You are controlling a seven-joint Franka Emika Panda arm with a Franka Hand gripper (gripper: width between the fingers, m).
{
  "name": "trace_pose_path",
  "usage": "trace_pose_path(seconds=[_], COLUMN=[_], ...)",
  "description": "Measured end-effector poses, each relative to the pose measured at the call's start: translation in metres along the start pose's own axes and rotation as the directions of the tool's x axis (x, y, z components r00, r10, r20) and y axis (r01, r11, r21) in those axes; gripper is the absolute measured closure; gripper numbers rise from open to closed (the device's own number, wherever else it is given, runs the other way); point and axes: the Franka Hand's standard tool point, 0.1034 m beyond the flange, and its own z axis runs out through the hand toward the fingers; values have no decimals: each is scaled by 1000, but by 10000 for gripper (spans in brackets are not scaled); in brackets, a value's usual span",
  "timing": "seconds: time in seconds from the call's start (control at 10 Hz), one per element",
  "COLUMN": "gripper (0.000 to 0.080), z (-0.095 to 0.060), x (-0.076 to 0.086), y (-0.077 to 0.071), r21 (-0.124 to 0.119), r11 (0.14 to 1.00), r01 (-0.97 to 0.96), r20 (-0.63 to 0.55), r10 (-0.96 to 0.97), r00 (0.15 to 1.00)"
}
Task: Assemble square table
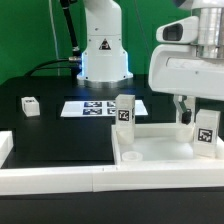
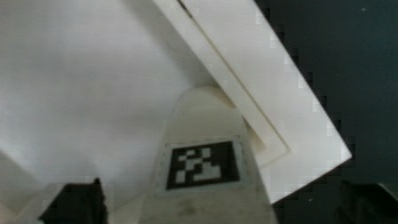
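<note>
The square table's white panel [image 1: 160, 150] lies at the exterior view's right, and its raised rim [image 2: 249, 80] crosses the wrist view. One tagged white leg [image 1: 124, 112] stands upright at the panel's corner toward the exterior view's left. A second tagged leg [image 1: 207, 128] [image 2: 206, 160] stands upright at the corner toward the exterior view's right. My gripper [image 1: 195, 112] [image 2: 214, 208] hangs over this leg, open. A dark finger [image 2: 80, 203] stands beside the leg without pressing it. A third short leg [image 1: 29, 105] lies on the black table at the exterior view's left.
The marker board [image 1: 98, 107] lies flat in front of the robot's base [image 1: 103, 55]. Long white border bars run along the front [image 1: 90, 182] and the exterior view's left edge [image 1: 5, 148]. The black table top [image 1: 50, 135] stretches between them.
</note>
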Motion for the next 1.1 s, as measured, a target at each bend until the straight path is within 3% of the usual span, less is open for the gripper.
trace_pose_path(seconds=[0.2,0.4,0.5,0.6,0.9,1.1], gripper=[150,420,420,512,512,512], z=[0,0,0,0,1,1], x=[2,2,1,1,1,0], y=[0,0,0,0,1,2], r21=[3,4,6,6,5,19], r11=[997,1000,996,982,939,806], r01=[74,13,-89,-189,-343,-592], r20=[-5,-4,-1,-1,0,-8], r10=[-74,-13,89,189,343,592], r00=[997,1000,996,982,939,806])
